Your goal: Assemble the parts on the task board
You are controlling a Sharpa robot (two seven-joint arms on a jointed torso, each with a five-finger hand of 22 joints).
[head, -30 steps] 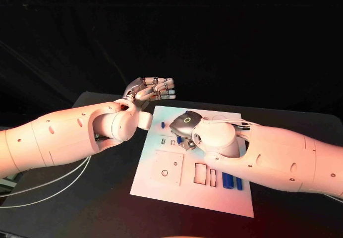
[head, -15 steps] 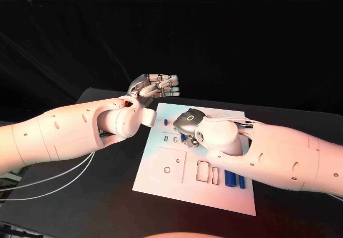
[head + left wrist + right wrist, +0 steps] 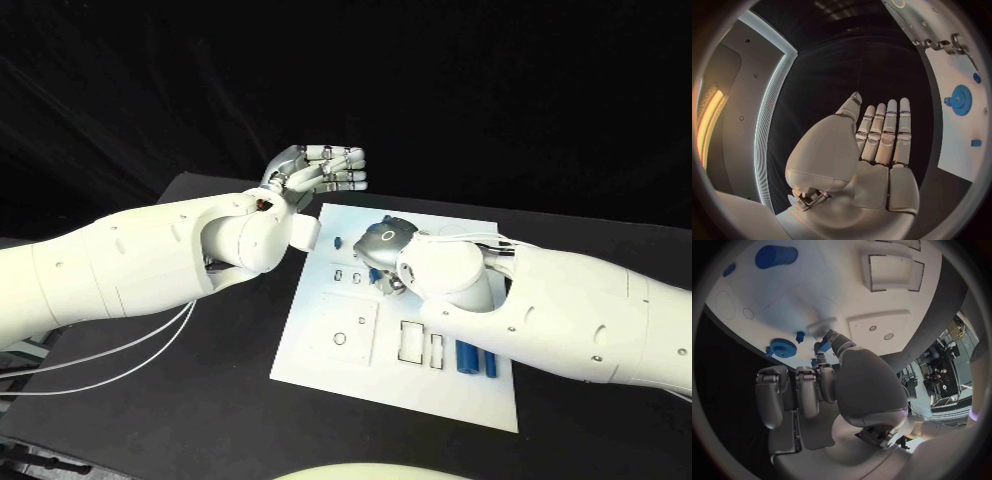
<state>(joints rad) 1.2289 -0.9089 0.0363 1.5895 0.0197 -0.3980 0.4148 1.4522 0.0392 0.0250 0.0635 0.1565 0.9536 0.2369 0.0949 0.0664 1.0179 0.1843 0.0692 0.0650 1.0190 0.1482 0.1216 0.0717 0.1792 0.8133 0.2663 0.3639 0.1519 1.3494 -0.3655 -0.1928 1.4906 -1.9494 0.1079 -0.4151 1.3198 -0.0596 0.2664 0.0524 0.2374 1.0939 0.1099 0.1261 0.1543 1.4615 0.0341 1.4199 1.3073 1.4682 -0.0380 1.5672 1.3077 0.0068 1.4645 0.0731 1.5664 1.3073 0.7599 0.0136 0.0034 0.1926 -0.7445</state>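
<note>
No readable text, labels or numbers anywhere.

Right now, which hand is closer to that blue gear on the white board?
The right hand, fingers beside the blue gear on the task board. The left hand hangs off the board's far corner.

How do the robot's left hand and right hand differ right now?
The left hand holds nothing, fingers straight and side by side, off the edge of the white task board. The right hand is over the board, fingertips pinching a small blue part. Both are silver and many-fingered.

Right hand's (image 3: 387, 262) fingertips under wrist
</note>
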